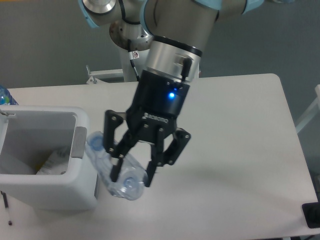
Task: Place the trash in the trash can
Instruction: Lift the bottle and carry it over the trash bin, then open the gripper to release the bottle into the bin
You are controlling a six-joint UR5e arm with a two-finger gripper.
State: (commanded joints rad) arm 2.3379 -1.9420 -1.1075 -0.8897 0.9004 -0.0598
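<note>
**Bottle held in the gripper beside the trash can**

Bottle (116, 172), clear plastic, sits crosswise between the two dark fingers (116, 167) of the gripper (131, 176), which close near its lower end. It is tilted: the blue-capped end (96, 143) points up toward the trash can's grey side panel (79, 142), and the rounded base (131, 184) points down toward the near edge of the table (240, 150). The bottle is lifted well clear of the table.

Above the fingers, the black gripper body shows a small blue light (lit), and the silver wrist and grey arm (175, 35) rise from it to the right of the trash can.

The trash can (47, 187), white with a thick rim, stands just beside the bottle on the left. Inside it lies the crumpled wrapper (54, 161), low against the wall nearest the bottle.
</note>
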